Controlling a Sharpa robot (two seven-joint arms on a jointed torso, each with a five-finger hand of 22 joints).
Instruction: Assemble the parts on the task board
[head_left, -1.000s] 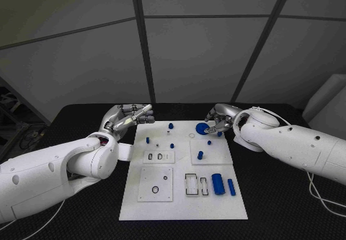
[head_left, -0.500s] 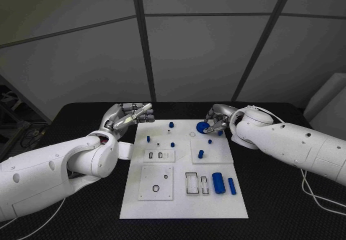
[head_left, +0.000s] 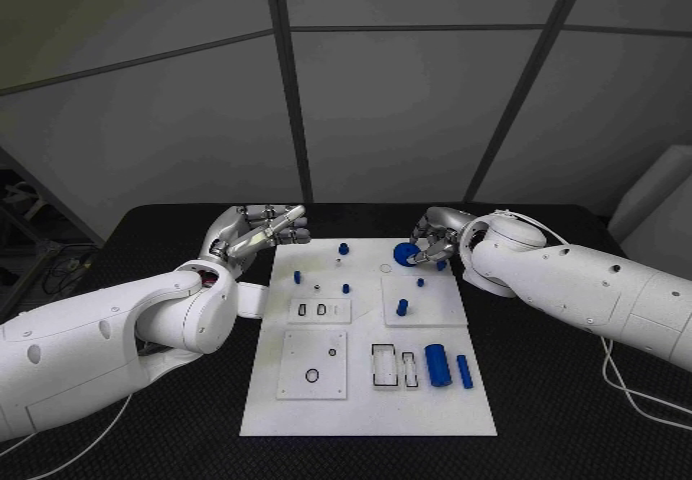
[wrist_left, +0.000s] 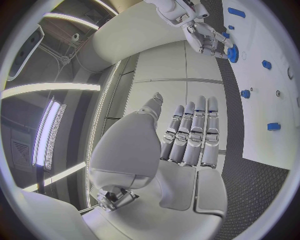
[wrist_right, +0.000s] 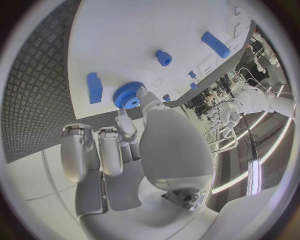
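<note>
The white task board (head_left: 368, 410) lies in the middle of the black table. My right hand (head_left: 440, 240) hovers over the board's far right corner and pinches a blue gear (head_left: 405, 256) between thumb and a finger; the right wrist view shows the gear (wrist_right: 128, 95) just above the board (wrist_right: 125, 30). My left hand (head_left: 260, 232) is raised off the board's far left corner, fingers (wrist_left: 190, 132) stretched out together and holding nothing. Small blue pegs (head_left: 342, 250) stand on the far half, a blue block (head_left: 401, 311) lies mid-right, and two blue cylinders (head_left: 436, 366) lie near the right edge.
A black ring (head_left: 312, 378) sits on the square insert at the board's near left. Rectangular slots (head_left: 382, 368) lie beside the cylinders. In the right wrist view a blue block (wrist_right: 94, 87) and a peg (wrist_right: 164, 57) lie close to the gear. Bare table (head_left: 577, 420) flanks the board.
My right arm has hardly moved and the gear stays in almost the same place. The left hand has not moved.
</note>
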